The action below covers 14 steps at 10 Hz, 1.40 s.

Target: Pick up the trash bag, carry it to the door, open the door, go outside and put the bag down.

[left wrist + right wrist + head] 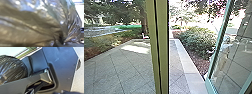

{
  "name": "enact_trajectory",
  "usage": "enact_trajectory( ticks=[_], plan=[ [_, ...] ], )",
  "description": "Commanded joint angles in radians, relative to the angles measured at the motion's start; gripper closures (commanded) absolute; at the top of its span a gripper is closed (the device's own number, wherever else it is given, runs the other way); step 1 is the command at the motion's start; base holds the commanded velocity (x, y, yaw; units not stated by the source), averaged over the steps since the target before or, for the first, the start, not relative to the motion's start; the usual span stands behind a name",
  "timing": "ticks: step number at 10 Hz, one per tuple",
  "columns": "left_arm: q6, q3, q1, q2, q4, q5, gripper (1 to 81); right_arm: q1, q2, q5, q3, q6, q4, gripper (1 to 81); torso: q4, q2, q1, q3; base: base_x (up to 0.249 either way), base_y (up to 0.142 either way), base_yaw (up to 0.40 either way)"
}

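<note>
My left pincer (63,43) grasps gathered plastic of the trash bag (31,31), near my dark base (63,73). Forward, left to right: glass pane (114,55) — olive post (163,55) — paving (175,65), shrubs (196,41), teal-framed glass door (218,45). Right pincer (63,92): I cannot tell its state.

The trash bag (31,28) lies right before the left jaws. Farther ahead of the jaws, 1 post (162,47) stands between a glass pane (114,35) on the left and paving (176,72) on the right, then a kerb (188,65), then shrubs (197,41) behind a glazed door (213,50).
</note>
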Motion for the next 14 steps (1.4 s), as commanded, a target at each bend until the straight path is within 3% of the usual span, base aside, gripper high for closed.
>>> enact_trajectory(
  ticks=[1,14],
  plan=[
    [0.002,0.003,-0.041,0.002,0.012,0.06,81.1,0.039,0.012,-0.059,0.01,-0.003,-0.009,1.0,0.0,0.0,0.0,0.0,0.0,-0.097,0.0],
    [0.002,0.003,-0.039,0.005,0.017,0.061,81.1,0.027,0.015,-0.057,0.004,-0.003,-0.006,1.0,0.0,0.0,0.0,0.0,0.0,-0.115,0.0]
  ],
)
